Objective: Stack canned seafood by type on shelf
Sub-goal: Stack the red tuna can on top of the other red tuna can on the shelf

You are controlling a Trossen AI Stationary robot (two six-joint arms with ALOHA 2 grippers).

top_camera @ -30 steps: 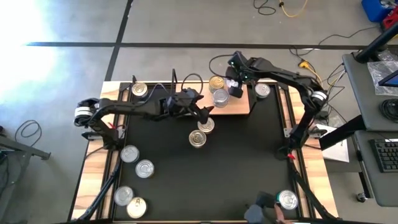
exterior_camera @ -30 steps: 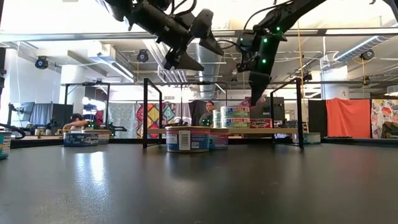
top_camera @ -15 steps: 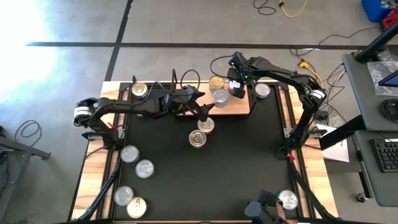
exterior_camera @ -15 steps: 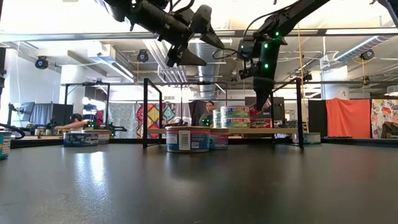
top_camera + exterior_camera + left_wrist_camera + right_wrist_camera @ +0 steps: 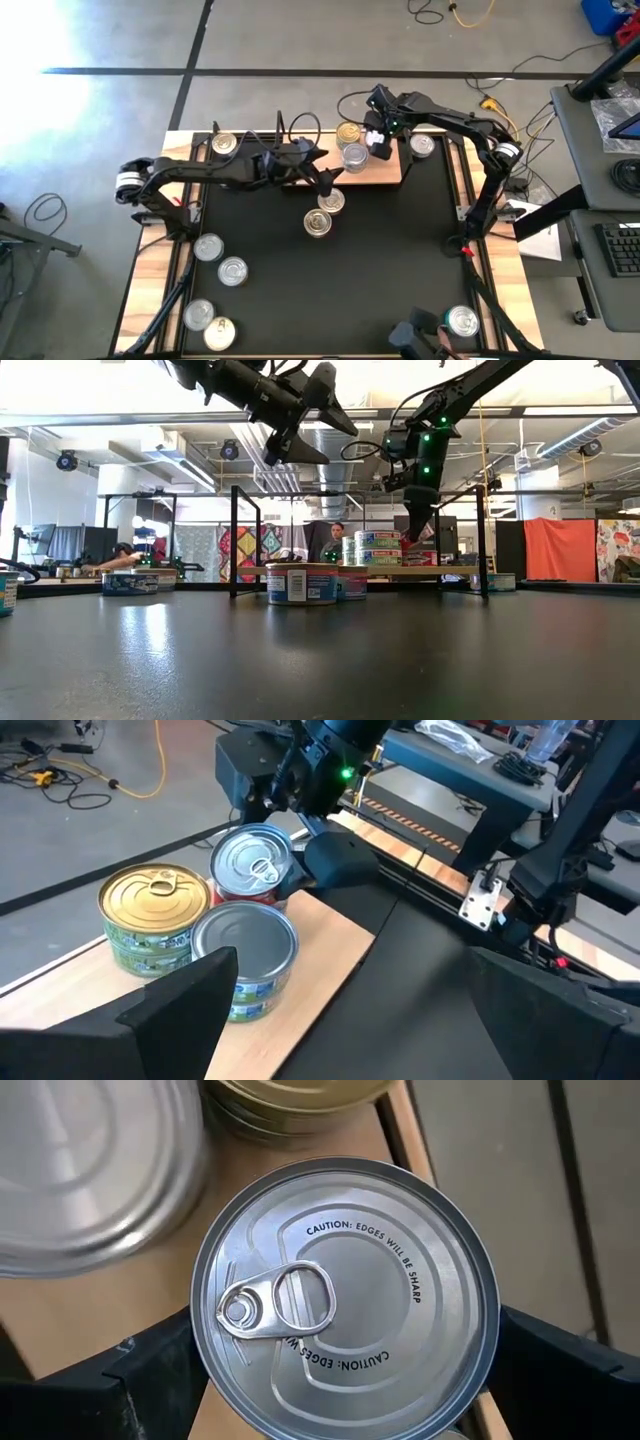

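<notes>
A silver pull-tab tin [image 5: 345, 1295] sat upright on the shelf [image 5: 300, 985], lid up, squarely between the spread, non-gripping jaws of the right gripper [image 5: 375, 140], which pointed steeply down. Beside it stood a gold tin [image 5: 155, 915] and a plain silver tin [image 5: 245, 950]. The left gripper [image 5: 328, 180] hung open and empty above the table [image 5: 400, 250], with the shelf and its tins just ahead of its jaws.

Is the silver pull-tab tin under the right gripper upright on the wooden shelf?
Upright. The silver pull-tab tin shows its flat lid and ring tab facing straight up, resting on the light-wood shelf beside two other tins, between the right gripper's open fingers.
</notes>
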